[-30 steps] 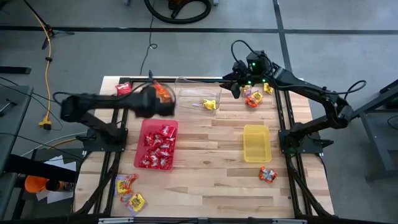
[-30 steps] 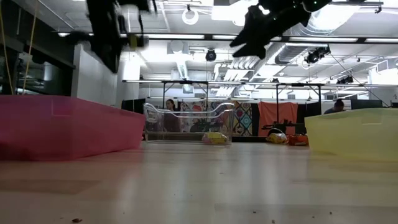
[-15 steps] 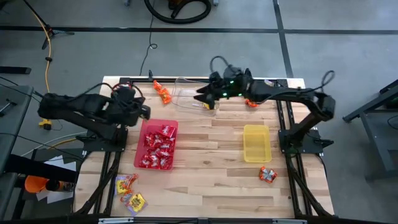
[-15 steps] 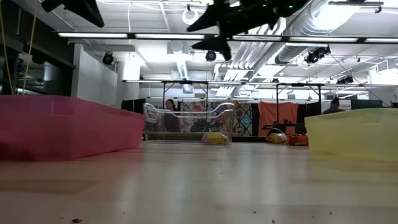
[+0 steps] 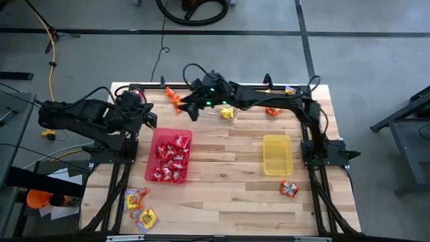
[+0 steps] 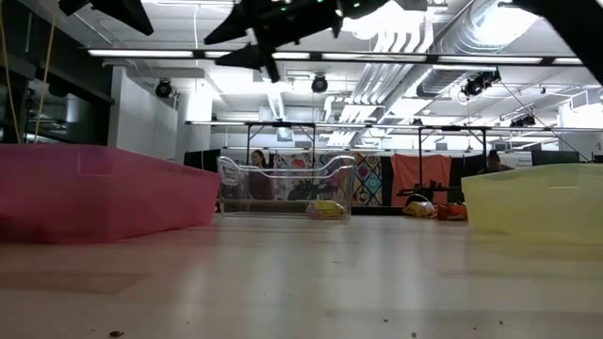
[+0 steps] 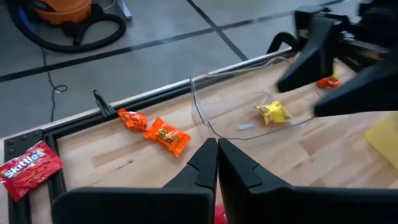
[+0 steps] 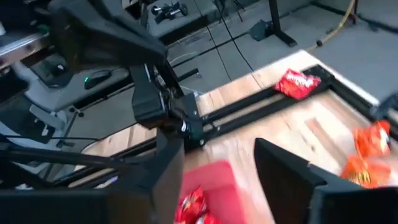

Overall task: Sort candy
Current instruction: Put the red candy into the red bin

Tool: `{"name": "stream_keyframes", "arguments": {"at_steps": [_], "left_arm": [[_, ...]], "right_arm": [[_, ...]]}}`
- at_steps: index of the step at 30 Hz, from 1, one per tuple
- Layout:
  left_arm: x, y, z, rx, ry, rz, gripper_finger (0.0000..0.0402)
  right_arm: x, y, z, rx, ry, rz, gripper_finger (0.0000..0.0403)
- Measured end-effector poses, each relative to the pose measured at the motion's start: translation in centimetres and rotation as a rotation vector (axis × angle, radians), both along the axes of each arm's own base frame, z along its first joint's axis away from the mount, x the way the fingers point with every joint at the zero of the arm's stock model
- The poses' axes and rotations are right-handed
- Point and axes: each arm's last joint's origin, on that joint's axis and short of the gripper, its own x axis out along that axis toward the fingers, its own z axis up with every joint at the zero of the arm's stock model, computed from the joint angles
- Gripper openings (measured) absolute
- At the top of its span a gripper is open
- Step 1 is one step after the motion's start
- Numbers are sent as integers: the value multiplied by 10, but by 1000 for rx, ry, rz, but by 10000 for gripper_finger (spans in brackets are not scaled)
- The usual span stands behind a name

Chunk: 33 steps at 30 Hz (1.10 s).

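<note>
While the right arm reaches far across the wooden desk (image 5: 222, 168), its right claw (image 5: 190, 107) hangs above the near-left edge of the clear tray (image 5: 215, 101), with its two fingers clearly apart and nothing between them. The left claw (image 5: 149, 119) waits over the desk's left side, just behind the red tray (image 5: 189, 138); its fingers (image 7: 205, 163) are pressed together and hold nothing.

The candy is spread in several places. Many red packets (image 5: 169, 160) lie in the red tray. One yellow packet (image 5: 227, 113) lies inside the clear tray. Two orange packets (image 7: 155, 127) lie on the desk beside the clear tray; the nearer one seems to carry the word "Reese's", but the letters are small. One red packet (image 7: 28, 167) at the far left corner reads "Skittles". More orange packets (image 5: 272, 110) lie near the far right corner, another (image 5: 289, 189) sits in front of the yellow tray (image 5: 277, 153), and a small mixed group (image 5: 140, 207) rests at the near left corner.
</note>
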Motion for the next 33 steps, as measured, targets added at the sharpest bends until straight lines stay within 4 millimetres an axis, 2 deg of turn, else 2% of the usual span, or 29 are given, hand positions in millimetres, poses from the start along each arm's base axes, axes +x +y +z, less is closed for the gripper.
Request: {"name": "stream_keyframes", "arguments": {"at_steps": [7,10,14,20,24,28,33], "left_arm": [[11,-1,-4,13,-15,59,0],[17,-2,-6,-1,-50,109,0],[29,3,-12,-33,-118,241,0],[48,22,-26,-125,-70,383,0],[54,38,-35,-191,49,412,0],[49,57,-40,-198,105,539,0],[34,98,-43,-214,242,639,0]], "right_arm": [[34,-19,-13,-47,-33,71,93],[37,-28,-18,-61,-31,115,56],[30,-46,-19,-86,-36,158,9],[10,-89,-11,-42,-72,211,2],[-2,-111,-13,-15,-60,224,2],[-9,-124,-13,6,-66,240,1],[-12,-131,-14,6,-64,225,1]]}}
